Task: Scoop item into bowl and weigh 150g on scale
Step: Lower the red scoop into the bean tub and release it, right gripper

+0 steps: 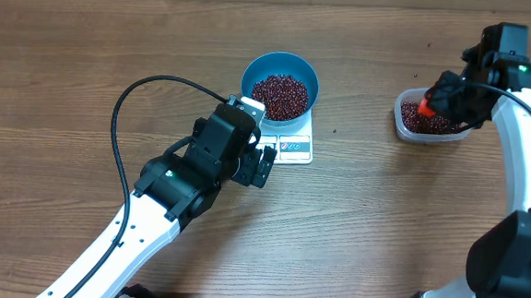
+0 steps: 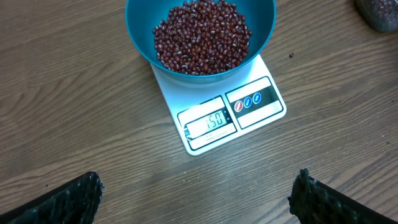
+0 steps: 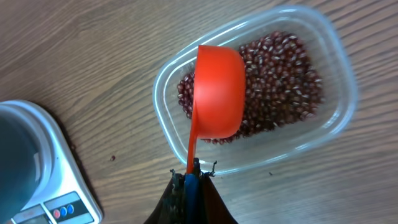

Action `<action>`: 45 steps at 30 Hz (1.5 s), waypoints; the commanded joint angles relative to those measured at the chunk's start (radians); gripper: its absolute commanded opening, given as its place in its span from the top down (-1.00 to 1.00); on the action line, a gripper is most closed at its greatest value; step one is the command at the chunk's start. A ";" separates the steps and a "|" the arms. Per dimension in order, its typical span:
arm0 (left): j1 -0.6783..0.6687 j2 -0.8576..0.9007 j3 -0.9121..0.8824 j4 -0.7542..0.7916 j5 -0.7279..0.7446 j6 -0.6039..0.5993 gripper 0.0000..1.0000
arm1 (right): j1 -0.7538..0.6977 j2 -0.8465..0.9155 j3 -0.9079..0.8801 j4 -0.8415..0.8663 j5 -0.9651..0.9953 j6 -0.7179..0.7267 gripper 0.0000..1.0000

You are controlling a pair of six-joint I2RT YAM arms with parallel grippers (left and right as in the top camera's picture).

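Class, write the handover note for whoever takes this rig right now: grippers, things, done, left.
Left gripper: open, empty, hovering before the scale.
Right gripper: shut on the orange scoop handle, scoop over the clear tub of leftover beans.
Blue bowl sits on the scale, holding beans; display reads 150.
Done: weighing target reached.
Left: likely just set the scoop down.

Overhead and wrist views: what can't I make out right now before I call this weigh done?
Overhead: the scale display, partly under the left gripper and too small to read.
Right wrist: whether the scoop in the right gripper carries beans; only plain orange shows.
Left wrist: the tub, blurred, cut by the top-right corner.
Right wrist: the bowl, blurred, cut by the left edge.
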 commanded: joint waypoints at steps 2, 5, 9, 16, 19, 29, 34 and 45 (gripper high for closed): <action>0.005 0.000 -0.006 0.001 0.010 0.016 -0.99 | -0.007 0.015 -0.048 0.045 -0.018 0.045 0.92; 0.005 0.000 -0.006 0.000 0.010 0.016 -0.99 | -0.007 0.015 -0.083 0.069 -0.018 0.071 0.61; 0.005 0.000 -0.006 0.001 0.010 0.015 -0.99 | -0.007 0.016 -0.098 0.060 -0.017 0.072 -0.24; 0.005 0.000 -0.006 0.000 0.010 0.016 -0.99 | -0.007 0.016 -0.098 0.046 -0.013 0.057 -0.81; 0.005 0.000 -0.006 0.000 0.010 0.016 -0.99 | -0.008 0.016 -0.098 0.036 -0.002 0.058 -0.92; 0.005 0.000 -0.006 0.001 0.010 0.016 -0.99 | -0.008 0.016 -0.098 -0.053 0.106 0.054 -1.00; 0.005 0.000 -0.006 0.000 0.010 0.016 -0.99 | -0.008 0.016 -0.098 -0.087 0.168 0.054 -1.00; 0.005 0.000 -0.006 0.000 0.010 0.015 -0.99 | -0.008 0.016 -0.098 -0.109 0.243 0.054 -1.00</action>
